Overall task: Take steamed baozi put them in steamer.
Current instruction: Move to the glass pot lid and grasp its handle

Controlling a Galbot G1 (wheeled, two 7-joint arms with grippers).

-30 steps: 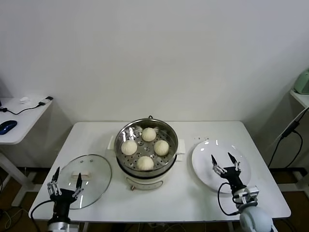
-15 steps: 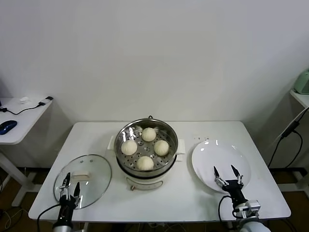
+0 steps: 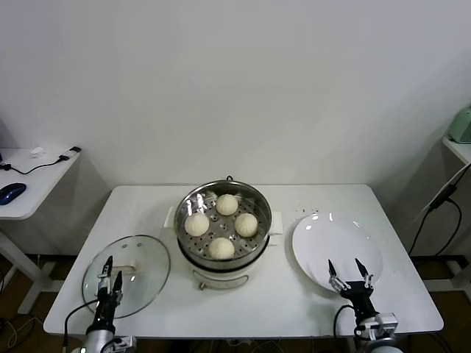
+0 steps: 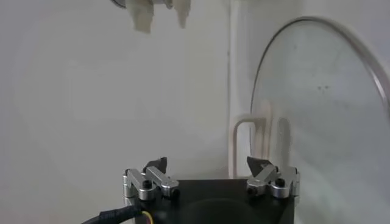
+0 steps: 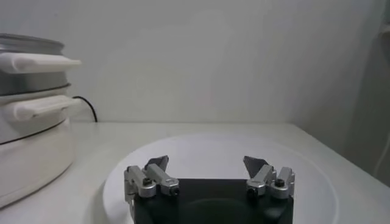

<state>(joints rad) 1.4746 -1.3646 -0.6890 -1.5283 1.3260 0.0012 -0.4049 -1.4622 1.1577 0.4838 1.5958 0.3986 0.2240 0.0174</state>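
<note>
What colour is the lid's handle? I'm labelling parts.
White, on the clear glass lid; the head view shows it best.

I see four baozi [image 3: 221, 225] in steamer [image 3: 224, 254] mid-tabletop [image 3: 280, 301]; lid [image 3: 126, 275] front-left corner, plate [image 3: 337, 251] by right edge

Shiny steel steamer [image 3: 224, 220] — glass lid [image 3: 126, 274]

I see four cream-white steamed baozi [image 3: 221, 225] resting on the perforated tray inside the shiny round steamer [image 3: 224, 259], centre frame.
</note>
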